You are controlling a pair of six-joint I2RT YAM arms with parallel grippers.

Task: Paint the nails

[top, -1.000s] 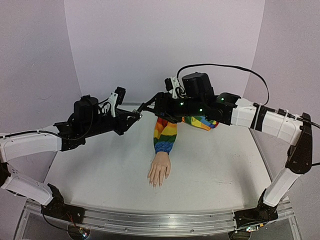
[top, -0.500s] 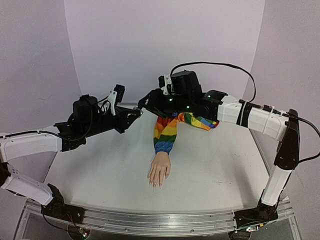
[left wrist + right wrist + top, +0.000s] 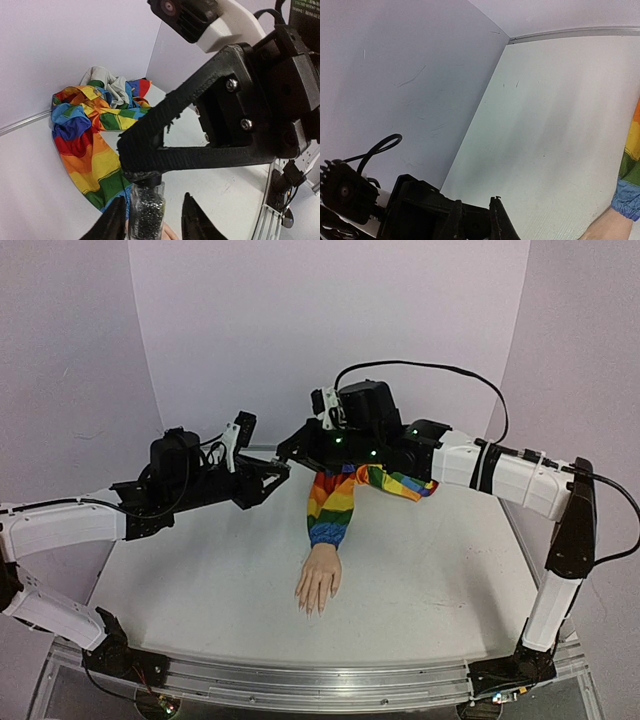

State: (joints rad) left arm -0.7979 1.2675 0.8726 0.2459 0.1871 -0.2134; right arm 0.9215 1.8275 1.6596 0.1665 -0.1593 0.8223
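Pinching the top of the bottle [image 3: 147, 212], the right gripper [image 3: 131, 157] was shut; the left gripper [image 3: 153, 198] stood open around it.

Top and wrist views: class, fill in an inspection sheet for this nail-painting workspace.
Surface: white table, lightly scuffed.
Job's things: mannequin hand lies flat, fingers toward the arm bases; rainbow sleeve behind it; nails too small to judge; bottle held aloft.
Clutter: nothing seen.
Grippers: right gripper shut on the bottle's top; left gripper around its body, jaws apart, gap on one side.
Cables: black cable arcs above the table's right side.
Surroundings: pale walls; metal rail at the near edge.
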